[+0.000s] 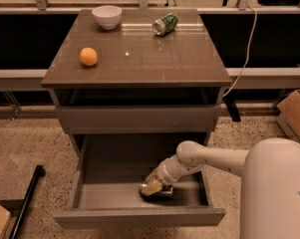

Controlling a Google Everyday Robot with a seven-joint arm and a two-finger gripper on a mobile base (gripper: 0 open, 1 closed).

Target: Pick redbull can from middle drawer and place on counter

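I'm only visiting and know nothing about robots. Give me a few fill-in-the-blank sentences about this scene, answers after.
The tool is down inside the middle drawer, which stands ____.
The redbull can, right at the tool, lies near the drawer's ____ wall.
The counter carries a bowl, a green can and one ____ fruit.
Missing words: open; front; orange.

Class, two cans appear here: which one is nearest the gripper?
The redbull can in the middle drawer, right at the gripper; the green can lies on the counter.
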